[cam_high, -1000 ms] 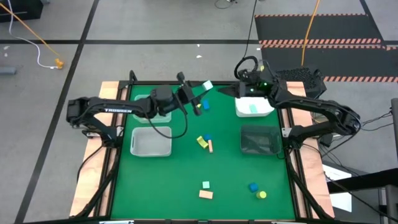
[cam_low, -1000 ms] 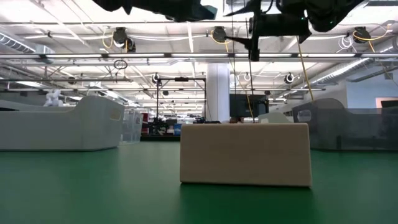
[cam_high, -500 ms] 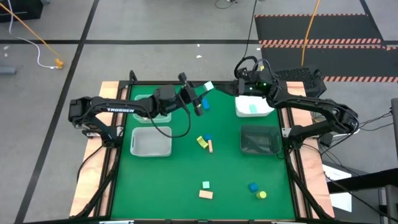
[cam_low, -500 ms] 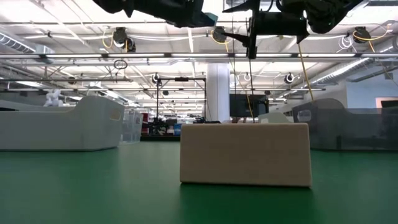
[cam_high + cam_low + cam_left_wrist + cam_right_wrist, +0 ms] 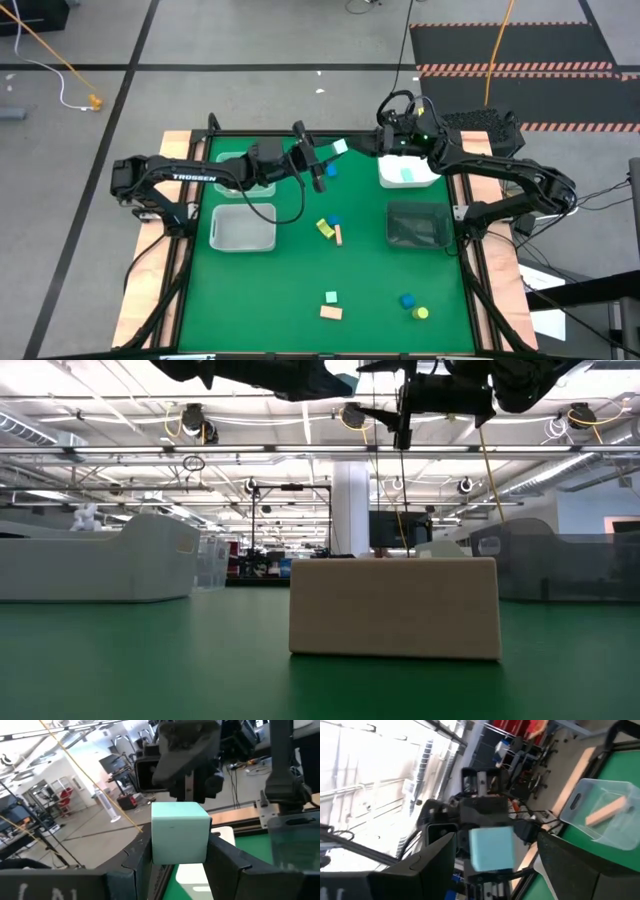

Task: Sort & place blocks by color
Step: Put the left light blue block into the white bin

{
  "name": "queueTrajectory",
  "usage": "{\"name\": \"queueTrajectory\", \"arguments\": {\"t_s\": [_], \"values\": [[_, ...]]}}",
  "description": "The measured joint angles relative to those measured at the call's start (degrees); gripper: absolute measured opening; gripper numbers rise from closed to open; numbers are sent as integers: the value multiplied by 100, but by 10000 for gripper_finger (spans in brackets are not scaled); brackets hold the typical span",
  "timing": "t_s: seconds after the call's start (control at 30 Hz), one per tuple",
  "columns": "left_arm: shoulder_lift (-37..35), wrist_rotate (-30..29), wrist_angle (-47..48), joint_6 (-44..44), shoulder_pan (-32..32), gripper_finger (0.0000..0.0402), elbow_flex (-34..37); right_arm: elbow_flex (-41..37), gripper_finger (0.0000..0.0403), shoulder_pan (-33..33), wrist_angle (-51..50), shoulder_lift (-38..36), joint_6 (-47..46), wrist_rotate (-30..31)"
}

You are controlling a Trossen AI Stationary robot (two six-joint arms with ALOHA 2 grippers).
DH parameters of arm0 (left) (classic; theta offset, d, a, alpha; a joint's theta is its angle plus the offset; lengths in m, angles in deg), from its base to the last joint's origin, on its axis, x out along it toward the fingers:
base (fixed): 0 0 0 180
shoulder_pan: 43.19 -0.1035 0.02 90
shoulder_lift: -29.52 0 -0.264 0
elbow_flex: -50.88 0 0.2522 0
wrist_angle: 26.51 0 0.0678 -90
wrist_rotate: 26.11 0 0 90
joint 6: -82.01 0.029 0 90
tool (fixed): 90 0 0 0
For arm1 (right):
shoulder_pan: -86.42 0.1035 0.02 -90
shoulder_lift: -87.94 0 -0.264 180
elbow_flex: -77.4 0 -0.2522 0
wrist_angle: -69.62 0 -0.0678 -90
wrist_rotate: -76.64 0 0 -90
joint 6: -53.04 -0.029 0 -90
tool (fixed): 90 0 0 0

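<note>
While the left gripper (image 5: 331,152) pinched a small matte mint-green cube (image 5: 179,832) above the tabletop's (image 5: 300,280) far edge, the right gripper's (image 5: 362,148) fingers, nearer than before, flanked it, spread wide.

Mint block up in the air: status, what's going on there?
Left gripper shut on mint block, held above table. Right gripper open, facing block, fingers either side. Block between them.

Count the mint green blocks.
3. Held mint block: in the left hand, raised at the far side. Second mint block: in the white bin. Third mint block: on the mat near the front edge. Others may be hidden.
</note>
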Motion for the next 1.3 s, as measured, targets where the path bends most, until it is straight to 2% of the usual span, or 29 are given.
{"name": "queueTrajectory", "arguments": {"t_s": [0.23,0.53,0.7,0.93,1.3], "values": [[0,249,-45,-47,-3,147,0,0,272,185,213,105,38,141],[0,280,0,-199,3,147,2,-2,267,349,1090,533,-154,144],[0,280,16,-200,5,147,2,-2,225,349,1209,605,-161,166],[-2,232,44,-169,2,147,2,-7,119,349,1166,604,-185,161],[-2,210,75,-137,-15,148,4,-7,115,315,1093,601,-166,7]]}}
